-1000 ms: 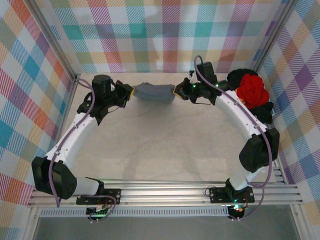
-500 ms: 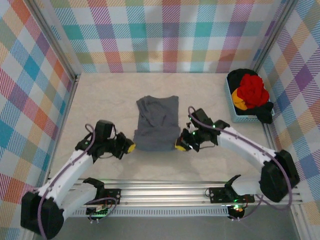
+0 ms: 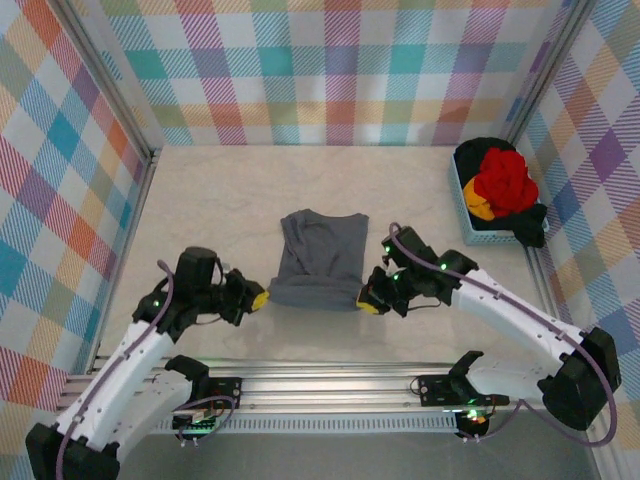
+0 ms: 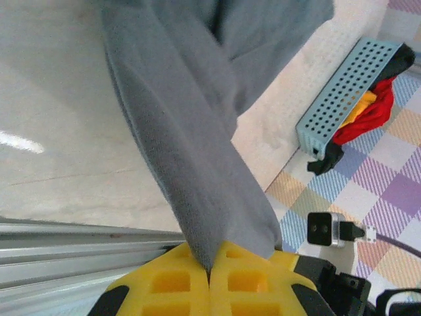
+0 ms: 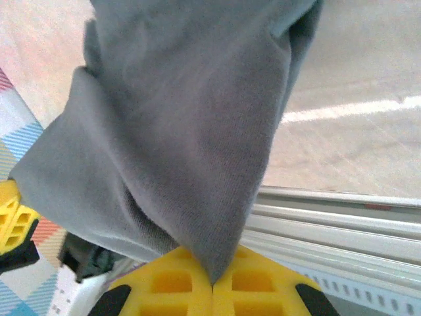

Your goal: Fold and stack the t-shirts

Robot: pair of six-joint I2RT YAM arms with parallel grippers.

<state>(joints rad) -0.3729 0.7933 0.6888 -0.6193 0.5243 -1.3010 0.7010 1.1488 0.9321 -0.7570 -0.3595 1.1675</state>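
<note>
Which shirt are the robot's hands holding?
The grey t-shirt, spread on the table, its near corners pinched in both arms' shut jaws. The red, orange-yellow and black ones sit bunched in the blue basket.

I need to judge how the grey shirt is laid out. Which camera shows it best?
The top external view: the whole grey t-shirt shows on the table, its near corners pinched by the left gripper and right gripper. Each wrist view gives a close-up of bunched cloth running up from its shut yellow jaws.
</note>
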